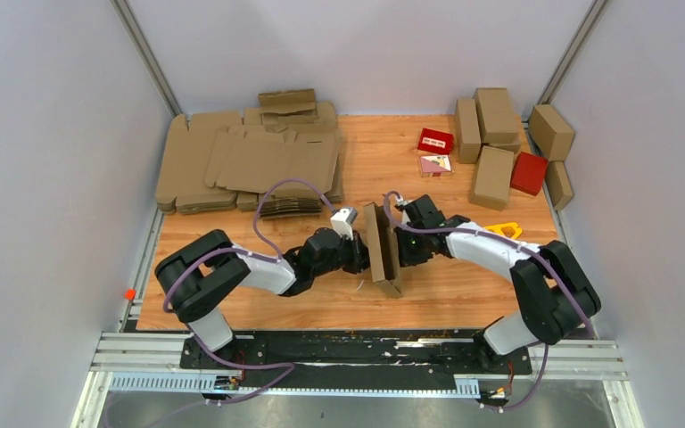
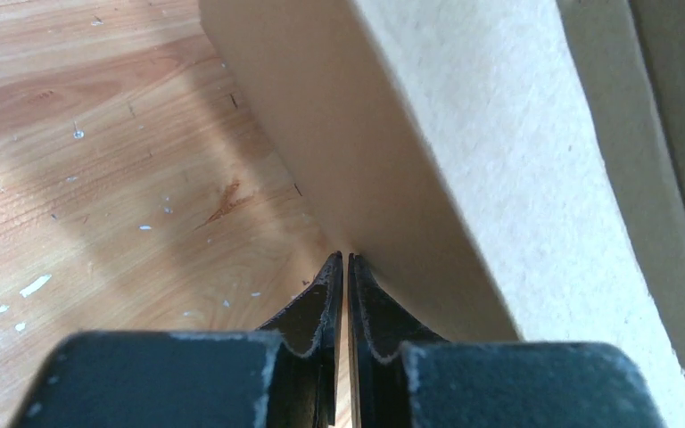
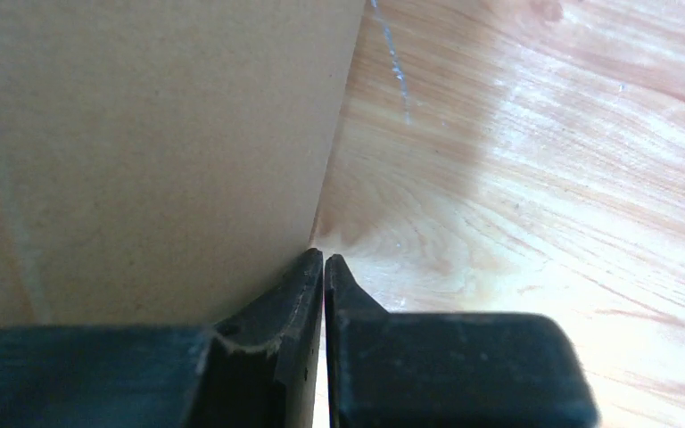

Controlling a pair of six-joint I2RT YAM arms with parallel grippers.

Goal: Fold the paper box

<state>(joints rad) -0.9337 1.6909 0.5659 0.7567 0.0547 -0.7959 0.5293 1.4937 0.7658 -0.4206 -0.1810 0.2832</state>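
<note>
The paper box stands on edge at the middle of the table. The left gripper meets it from 9 o'clock, the right gripper from 3 o'clock. Both pairs of jaws are closed on nothing, tips against the cardboard.

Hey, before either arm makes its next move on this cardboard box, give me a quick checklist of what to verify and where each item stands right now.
1. Paper box stands on edge between the two arms: ok.
2. Left fingers shut, nothing pinched between them: ok.
3. Right fingers shut, tips at the box's opposite face: ok.
4. Fingertips actually pressing the cardboard: cannot tell.
5. Flaps and tabs tucked in: cannot tell.
6. Flat blanks and finished boxes lie well apart from the work: ok.
</note>
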